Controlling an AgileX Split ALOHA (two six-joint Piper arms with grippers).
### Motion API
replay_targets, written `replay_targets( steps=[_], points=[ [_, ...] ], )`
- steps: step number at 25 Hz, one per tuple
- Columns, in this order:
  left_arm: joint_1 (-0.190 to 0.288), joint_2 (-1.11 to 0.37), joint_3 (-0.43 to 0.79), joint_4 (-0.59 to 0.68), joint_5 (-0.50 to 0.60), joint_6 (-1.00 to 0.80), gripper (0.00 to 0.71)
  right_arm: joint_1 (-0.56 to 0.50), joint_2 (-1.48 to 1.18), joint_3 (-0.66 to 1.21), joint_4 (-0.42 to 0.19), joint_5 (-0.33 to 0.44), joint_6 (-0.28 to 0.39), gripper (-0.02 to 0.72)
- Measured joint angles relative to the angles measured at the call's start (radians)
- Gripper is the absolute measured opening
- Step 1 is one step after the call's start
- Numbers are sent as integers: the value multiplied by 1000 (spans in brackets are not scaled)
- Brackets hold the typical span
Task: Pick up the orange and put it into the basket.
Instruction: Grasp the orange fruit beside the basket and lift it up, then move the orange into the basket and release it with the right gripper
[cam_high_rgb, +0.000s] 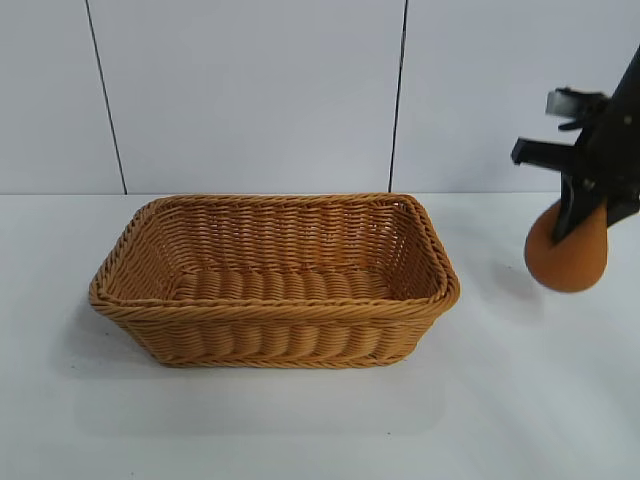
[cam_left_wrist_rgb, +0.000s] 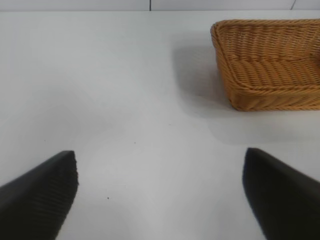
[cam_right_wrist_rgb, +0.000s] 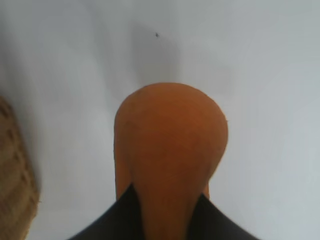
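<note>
My right gripper (cam_high_rgb: 582, 212) is shut on the orange (cam_high_rgb: 567, 252) and holds it in the air at the right of the table, to the right of the basket (cam_high_rgb: 275, 315). In the right wrist view the orange (cam_right_wrist_rgb: 170, 145) fills the middle, pinched between my dark fingers (cam_right_wrist_rgb: 112, 220), with a corner of the basket (cam_right_wrist_rgb: 15, 185) at the side. The basket stands at the table's middle with nothing in it. My left gripper (cam_left_wrist_rgb: 160, 187) is open and empty above bare table, with the basket (cam_left_wrist_rgb: 270, 95) off to one side of it.
The white table (cam_high_rgb: 300, 420) carries only the basket. A white panelled wall (cam_high_rgb: 250, 90) stands behind it.
</note>
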Motion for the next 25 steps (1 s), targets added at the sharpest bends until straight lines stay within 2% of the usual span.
replay_targets(
  steps=[4,11,17,25],
  points=[
    [0,0,0,0,0,0,639,57,-85,-70,1,31,-1,45],
    [0,0,0,0,0,0,639,271,-96,-104,5,28,21,45],
    [0,0,0,0,0,0,639,478,-58,-106,21,-70,75,45],
    [0,0,0,0,0,0,639,605,114,-106,23,-209,94,45]
  ],
)
